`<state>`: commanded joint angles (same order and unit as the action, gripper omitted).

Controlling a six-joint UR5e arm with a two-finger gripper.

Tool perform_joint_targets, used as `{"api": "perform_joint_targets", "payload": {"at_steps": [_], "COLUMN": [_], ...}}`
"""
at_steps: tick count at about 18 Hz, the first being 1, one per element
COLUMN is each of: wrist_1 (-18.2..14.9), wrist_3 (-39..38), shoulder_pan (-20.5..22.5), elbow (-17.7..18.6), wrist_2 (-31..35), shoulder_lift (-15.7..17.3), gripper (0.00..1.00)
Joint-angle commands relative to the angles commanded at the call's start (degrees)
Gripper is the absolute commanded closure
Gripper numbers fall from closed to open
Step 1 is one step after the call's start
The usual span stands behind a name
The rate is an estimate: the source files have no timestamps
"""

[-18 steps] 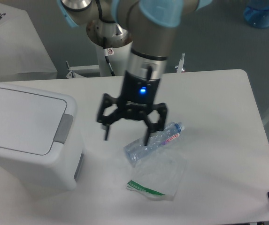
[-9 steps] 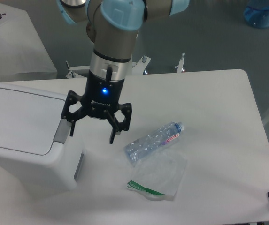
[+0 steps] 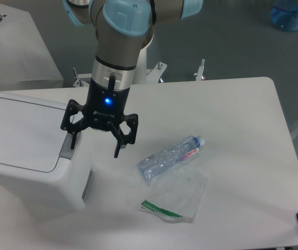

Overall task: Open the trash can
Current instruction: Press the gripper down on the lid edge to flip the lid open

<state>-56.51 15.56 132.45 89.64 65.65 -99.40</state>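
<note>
A white desk (image 3: 242,120) stands on a grey floor, with a blue water jug (image 3: 293,13) in the far right corner of the room. The bin (image 3: 29,148) sits at the desk's left edge, lid flat and shut, its grey button (image 3: 67,147) on the side facing me. My gripper (image 3: 93,148) hangs over that edge of the lid, fingers spread wide apart and holding nothing; the left fingertip (image 3: 72,144) hovers close above the button. To do this well, I judge I should centre one fingertip over the button's middle and press straight down, so I don't slide off onto the lid. Near the desk's middle lie a crushed bottle (image 3: 170,157) with red label lettering too small to read, and a clear bag (image 3: 176,200) with a green strip. Far left, a white sheet (image 3: 13,47) shows "SUPE".
</note>
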Motion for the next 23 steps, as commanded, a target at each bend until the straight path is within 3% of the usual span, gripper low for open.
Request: {"api": "perform_joint_targets", "payload": {"at_steps": [23], "wrist_1": [-0.4], "wrist_3": [-0.1], "shoulder_pan": [-0.1], "elbow": [-0.4], "wrist_2": [1.8], "shoulder_lift": [0.0], "gripper": [0.0]}}
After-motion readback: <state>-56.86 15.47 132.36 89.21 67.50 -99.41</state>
